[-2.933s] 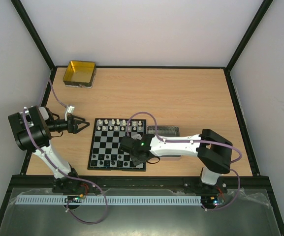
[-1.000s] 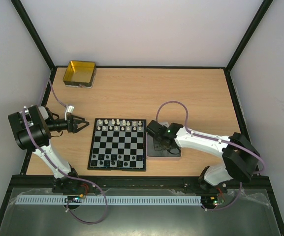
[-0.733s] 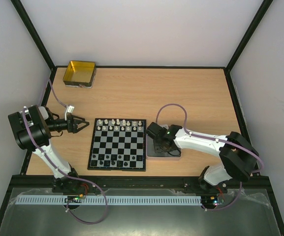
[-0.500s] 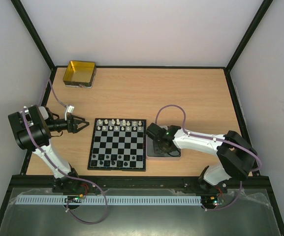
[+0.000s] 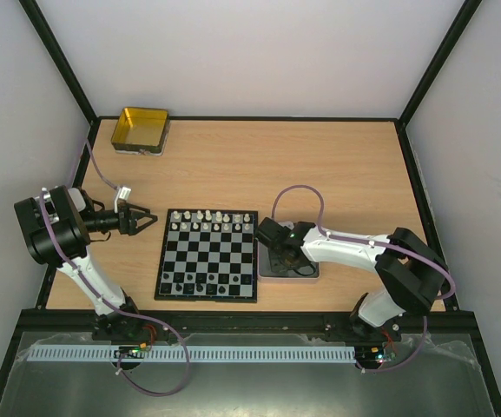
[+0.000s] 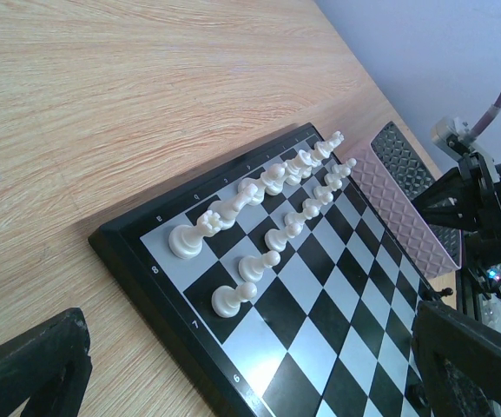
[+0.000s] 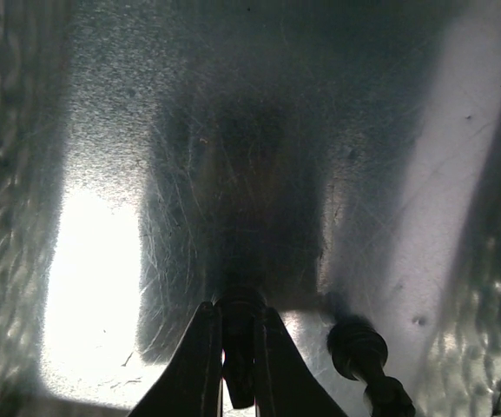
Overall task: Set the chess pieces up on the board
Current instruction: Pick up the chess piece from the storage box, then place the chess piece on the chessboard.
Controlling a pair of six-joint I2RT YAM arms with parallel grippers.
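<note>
The board (image 5: 207,254) lies at the near middle of the table. White chess pieces (image 5: 208,221) fill its two far rows, and many black pieces (image 5: 194,282) stand on its near rows. In the left wrist view the white pieces (image 6: 267,187) stand in two rows on the board (image 6: 337,304). My right gripper (image 5: 283,254) is down inside the silver tray (image 5: 309,272), shut on a black chess piece (image 7: 240,347). Another black piece (image 7: 361,358) lies on the tray floor (image 7: 233,130) beside it. My left gripper (image 5: 142,221) is open and empty, left of the board.
A gold-yellow tin (image 5: 140,130) stands at the far left corner. The tray's ribbed wall (image 6: 406,208) runs along the board's right edge. Black frame posts border the table.
My right gripper has left the board's near right corner, swung right over the tray, and settled down into it. The left arm has not moved.
</note>
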